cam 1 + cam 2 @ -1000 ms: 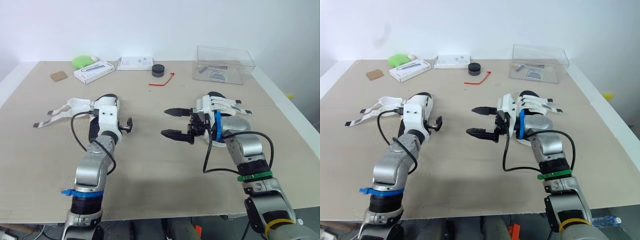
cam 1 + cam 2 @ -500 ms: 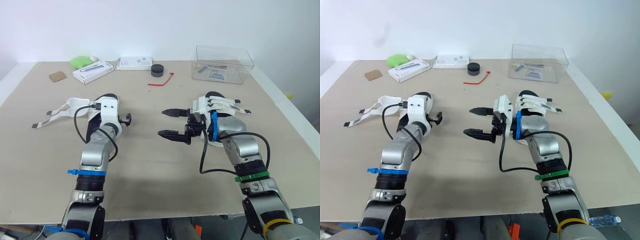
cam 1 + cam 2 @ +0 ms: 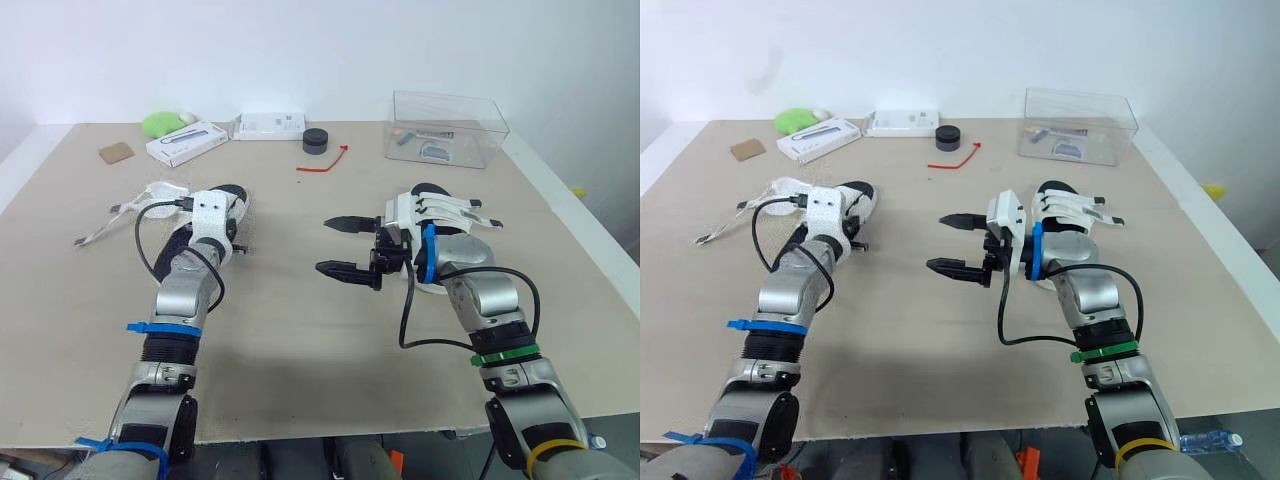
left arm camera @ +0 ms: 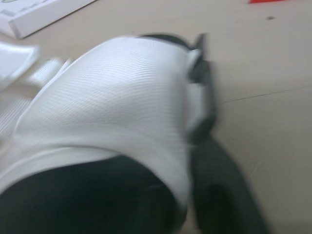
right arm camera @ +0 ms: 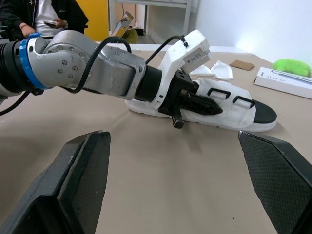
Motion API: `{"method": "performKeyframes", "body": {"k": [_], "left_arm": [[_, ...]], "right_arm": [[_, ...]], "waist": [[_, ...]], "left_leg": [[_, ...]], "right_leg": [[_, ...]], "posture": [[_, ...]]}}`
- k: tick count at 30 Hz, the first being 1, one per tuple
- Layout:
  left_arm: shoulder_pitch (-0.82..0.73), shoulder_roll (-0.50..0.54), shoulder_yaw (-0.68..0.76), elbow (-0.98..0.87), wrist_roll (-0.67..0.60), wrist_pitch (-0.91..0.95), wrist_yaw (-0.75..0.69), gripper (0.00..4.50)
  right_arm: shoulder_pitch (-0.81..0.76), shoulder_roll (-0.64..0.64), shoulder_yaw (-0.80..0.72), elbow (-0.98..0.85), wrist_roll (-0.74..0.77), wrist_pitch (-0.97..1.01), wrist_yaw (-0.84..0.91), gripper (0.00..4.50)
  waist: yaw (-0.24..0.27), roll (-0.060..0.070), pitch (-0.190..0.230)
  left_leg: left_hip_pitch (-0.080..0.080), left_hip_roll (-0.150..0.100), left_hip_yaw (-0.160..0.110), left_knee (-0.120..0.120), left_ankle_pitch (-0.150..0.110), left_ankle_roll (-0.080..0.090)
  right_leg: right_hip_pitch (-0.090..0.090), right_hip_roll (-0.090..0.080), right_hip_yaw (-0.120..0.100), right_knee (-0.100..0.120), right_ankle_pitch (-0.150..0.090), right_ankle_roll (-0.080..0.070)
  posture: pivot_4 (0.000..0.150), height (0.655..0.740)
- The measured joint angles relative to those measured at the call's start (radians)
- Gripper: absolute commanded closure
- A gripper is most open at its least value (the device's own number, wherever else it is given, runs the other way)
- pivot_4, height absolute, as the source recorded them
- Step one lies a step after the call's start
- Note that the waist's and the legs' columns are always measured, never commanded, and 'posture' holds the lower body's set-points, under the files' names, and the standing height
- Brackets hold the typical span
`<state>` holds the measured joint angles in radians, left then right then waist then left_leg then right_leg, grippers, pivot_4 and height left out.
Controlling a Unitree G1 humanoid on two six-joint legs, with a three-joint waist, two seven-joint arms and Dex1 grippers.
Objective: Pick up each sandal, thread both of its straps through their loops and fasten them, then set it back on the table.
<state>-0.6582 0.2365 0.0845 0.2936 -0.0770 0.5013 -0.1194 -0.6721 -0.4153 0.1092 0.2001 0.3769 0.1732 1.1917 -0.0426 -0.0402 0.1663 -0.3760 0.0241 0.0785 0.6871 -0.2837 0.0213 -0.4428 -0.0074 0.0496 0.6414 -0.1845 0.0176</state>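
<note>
A white sandal (image 3: 232, 198) with a black footbed lies at the left of the table, and its loose straps (image 3: 125, 211) trail out to the left. My left gripper (image 5: 207, 105) is shut on the sandal's white upper near the strap loops; the left wrist view has that white upper (image 4: 107, 97) close up. The second white sandal (image 3: 452, 216) lies at the right, partly under my right forearm, its straps pointing right. My right gripper (image 3: 338, 246) hovers open over the table's middle, holding nothing.
A clear plastic box (image 3: 447, 130) stands at the back right. A black puck (image 3: 316, 141), a red tie (image 3: 325, 160), two white boxes (image 3: 187, 143) (image 3: 270, 125), a green lump (image 3: 163, 123) and a brown card (image 3: 117, 152) lie along the back. A person (image 5: 44, 14) sits beyond the table.
My left gripper went from open to shut on the left sandal's upper, and the sandal's straps have shifted up and back. The right arm has barely moved.
</note>
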Motion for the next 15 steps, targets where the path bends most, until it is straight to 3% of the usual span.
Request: {"method": "performKeyframes", "body": {"k": [4,5,6,7,9,10,15], "left_arm": [[0.027,0.036,-0.014,-0.028,-0.019,-0.014,-0.107,4.46],[0.092,0.098,-0.062,-0.108,-0.040,-0.043,-0.235,4.46],[0.103,0.106,-0.071,-0.122,-0.044,-0.048,-0.259,4.46],[0.184,0.184,-0.128,-0.229,-0.064,-0.102,-0.415,4.46],[0.214,0.208,-0.140,-0.270,-0.074,-0.124,-0.482,4.46],[0.279,0.282,-0.156,-0.356,-0.102,-0.169,-0.581,4.46],[0.437,0.435,-0.214,-0.534,-0.159,-0.318,-0.869,4.46]], "right_arm": [[0.001,-0.003,-0.003,0.000,0.001,0.005,-0.004,0.00],[0.006,-0.010,-0.007,-0.005,0.008,0.015,-0.010,0.00],[0.009,-0.015,-0.011,-0.005,0.010,0.017,-0.011,0.00],[0.025,-0.034,-0.031,-0.018,0.013,0.026,-0.014,0.00],[0.031,-0.044,-0.038,-0.021,0.015,0.030,-0.016,0.00],[0.045,-0.050,-0.041,-0.052,0.025,0.039,-0.016,0.00],[0.112,-0.092,-0.053,-0.103,0.044,0.075,-0.018,0.00]], "waist": [[0.000,0.000,0.000],[-0.001,0.000,0.000],[-0.001,0.000,0.000],[0.000,0.000,0.000],[0.004,0.000,0.000],[0.002,-0.001,0.000],[0.002,0.000,0.000]], "left_leg": [[-0.001,0.000,0.000,0.000,-0.001,-0.001],[-0.001,0.001,0.000,-0.001,-0.002,-0.002],[-0.001,0.001,0.000,-0.001,-0.002,-0.004],[-0.003,0.002,0.000,-0.001,-0.004,-0.005],[-0.003,0.002,0.000,-0.001,-0.004,-0.005],[-0.007,0.003,-0.001,-0.001,-0.004,-0.006],[-0.014,0.002,0.001,-0.001,-0.005,-0.007]], "right_leg": [[-0.001,-0.001,0.000,0.000,0.000,0.000],[-0.001,-0.002,0.000,0.000,0.000,-0.001],[-0.001,-0.003,0.000,0.000,-0.001,-0.002],[-0.003,-0.005,-0.002,0.000,-0.002,-0.004],[-0.004,-0.006,-0.004,0.000,-0.003,-0.004],[-0.007,-0.006,-0.004,0.000,-0.003,-0.005],[-0.016,-0.006,-0.004,0.003,-0.006,-0.006]], "posture": [[0.150,0.7400],[0.150,0.7400],[0.150,0.7400],[0.150,0.7400],[0.150,0.7400],[0.150,0.7400],[0.150,0.7400]]}}
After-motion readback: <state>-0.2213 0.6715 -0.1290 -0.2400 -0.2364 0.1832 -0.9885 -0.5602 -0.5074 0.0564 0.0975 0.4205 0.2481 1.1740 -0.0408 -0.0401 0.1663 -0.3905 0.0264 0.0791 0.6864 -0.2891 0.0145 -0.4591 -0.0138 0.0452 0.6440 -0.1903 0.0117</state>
